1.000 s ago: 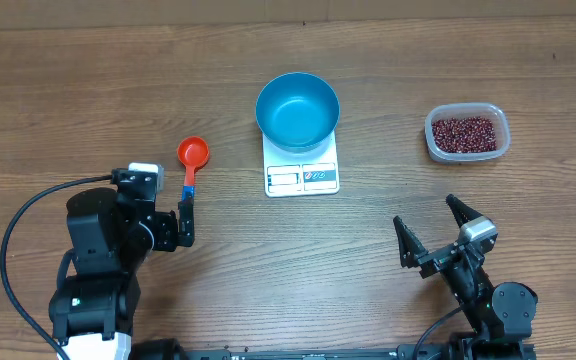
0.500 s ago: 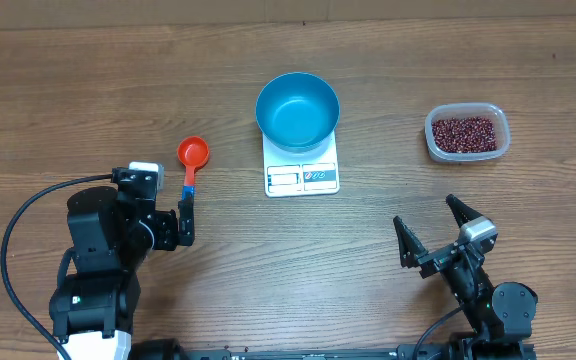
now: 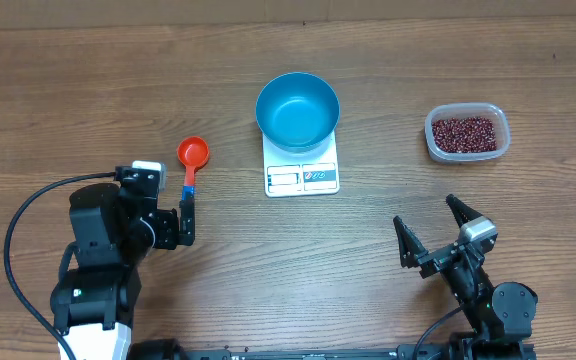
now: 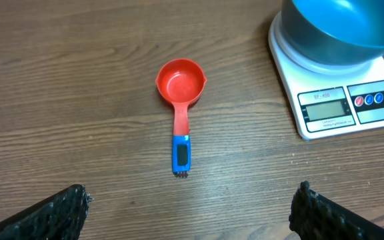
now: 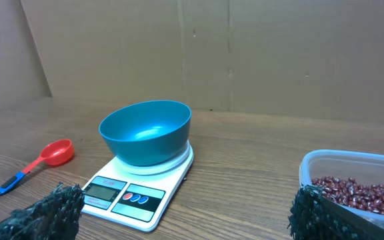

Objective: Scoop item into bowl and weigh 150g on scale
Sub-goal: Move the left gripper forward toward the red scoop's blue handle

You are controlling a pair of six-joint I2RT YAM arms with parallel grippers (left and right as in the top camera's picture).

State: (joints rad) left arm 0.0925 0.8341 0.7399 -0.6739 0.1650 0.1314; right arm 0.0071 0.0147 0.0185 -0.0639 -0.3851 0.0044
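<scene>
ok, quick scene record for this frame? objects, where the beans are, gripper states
bowl: blue, sitting on the scale, empty
scale: white, mid table; display unreadable
beans: dark red, all in the clear tub, right of the scale
scoop: orange-red, blue handle tip, lying flat left of the scale, empty
left gripper: open, empty, high above the table
right gripper: open, empty, on the near side of the tub
progress: nothing scooped yet

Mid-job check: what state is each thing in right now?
blue bowl: empty, sitting on the scale
scale: carrying the bowl
orange-red scoop: empty, lying flat, unheld
clear tub: lidless, holding the beans
left hand: open, empty
right hand: open, empty
</scene>
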